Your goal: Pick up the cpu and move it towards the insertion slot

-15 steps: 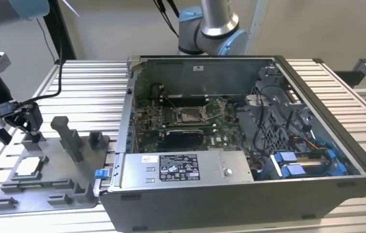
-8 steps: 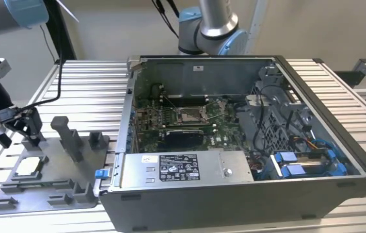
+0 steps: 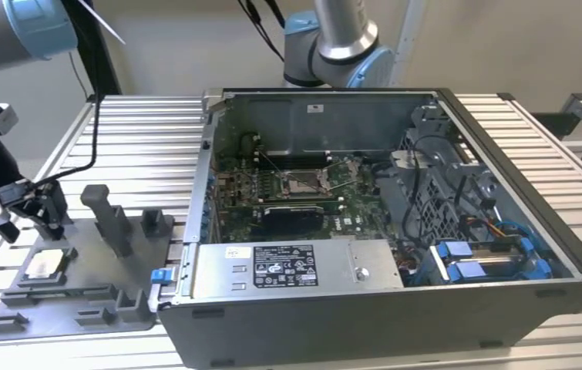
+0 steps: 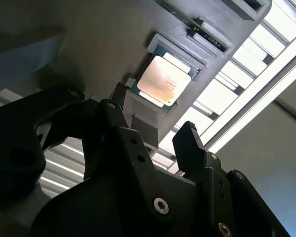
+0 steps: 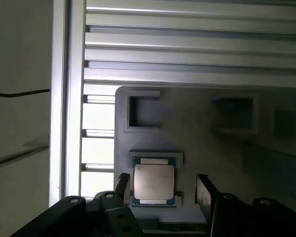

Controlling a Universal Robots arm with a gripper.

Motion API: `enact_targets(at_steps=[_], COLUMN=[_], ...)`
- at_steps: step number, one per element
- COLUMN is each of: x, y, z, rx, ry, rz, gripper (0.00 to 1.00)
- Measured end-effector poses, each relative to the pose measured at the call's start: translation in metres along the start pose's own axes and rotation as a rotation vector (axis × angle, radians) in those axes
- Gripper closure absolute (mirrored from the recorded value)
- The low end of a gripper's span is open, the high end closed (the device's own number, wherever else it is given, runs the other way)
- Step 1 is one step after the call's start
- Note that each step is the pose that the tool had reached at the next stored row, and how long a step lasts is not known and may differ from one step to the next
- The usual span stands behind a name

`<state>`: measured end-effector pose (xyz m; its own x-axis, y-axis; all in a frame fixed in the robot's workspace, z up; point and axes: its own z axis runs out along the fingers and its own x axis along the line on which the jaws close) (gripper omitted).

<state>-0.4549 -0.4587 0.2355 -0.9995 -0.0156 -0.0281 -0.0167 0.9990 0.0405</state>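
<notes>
**Open, empty gripper (image 3: pixel 34 212) poised over the cpu (image 3: pixel 46 264), lower left of the exterior view.**
The cpu sits in a grey fixture (image 3: pixel 80 304). In the first wrist view the fingers (image 5: pixel 203 187) stand wide on either side of it and look clear of it. We judge it light, stiff and fragile, best gripped by opposite edges. The insertion slot (image 3: pixel 301 181) lies well apart, mid-frame.

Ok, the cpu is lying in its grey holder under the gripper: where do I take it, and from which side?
Take the cpu by two opposite edges, coming straight down from above. It lies flat, face up, in a shallow pocket of the grey fixture, so only its thin edges offer a hold. The open fingers straddle it in the first wrist view.
</notes>
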Motion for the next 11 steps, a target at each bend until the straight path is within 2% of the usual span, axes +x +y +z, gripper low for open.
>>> enact_targets(at_steps=[11], x=[0.0040], y=[-0.0032], z=[0.0199], rx=[0.0000], ry=[0.0000], rz=[0.000], gripper=[0.00])
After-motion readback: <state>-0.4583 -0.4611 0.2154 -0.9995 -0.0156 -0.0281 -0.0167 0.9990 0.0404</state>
